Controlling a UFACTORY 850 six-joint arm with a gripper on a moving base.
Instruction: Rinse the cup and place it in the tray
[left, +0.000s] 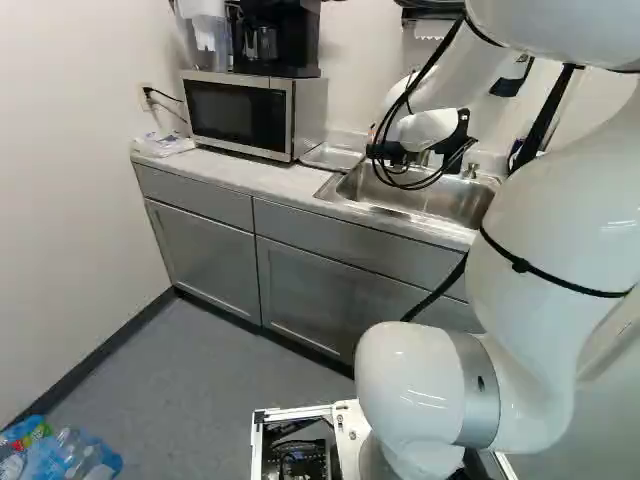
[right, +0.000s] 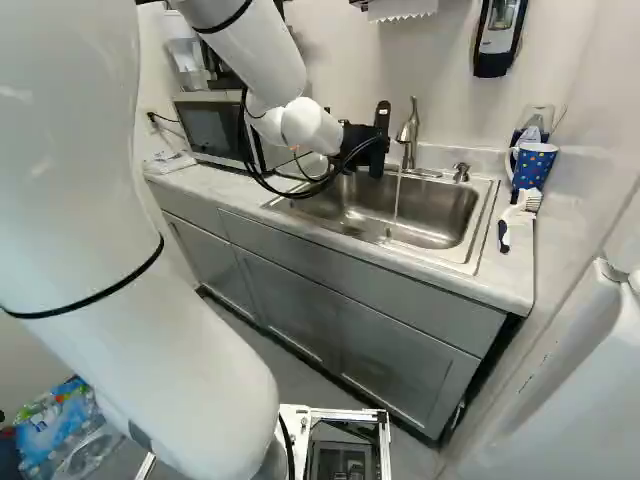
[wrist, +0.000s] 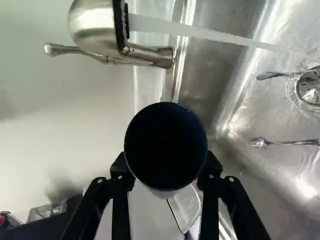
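In the right base view my gripper (right: 368, 148) is at the left of the faucet, over the sink (right: 482, 215). The wrist view shows the gripper (wrist: 166, 169) shut on a dark blue cup (wrist: 166, 145), a finger on each side, the cup's open mouth facing the camera. Water (wrist: 215, 35) runs from the faucet (wrist: 95, 25) into the sink, passing clear of the cup. A shallow metal tray (left: 333, 157) lies between microwave and sink in the left base view; part of what looks like its edge shows beyond the cup in the wrist view.
Spoons (wrist: 292, 142) lie in the sink near the drain (wrist: 310, 86). On the counter right of the sink stand a dotted blue mug (right: 533, 165) and a white brush (right: 518, 212). A microwave (left: 238, 115) stands left of the tray. The soap dispenser (right: 498, 35) hangs on the wall.
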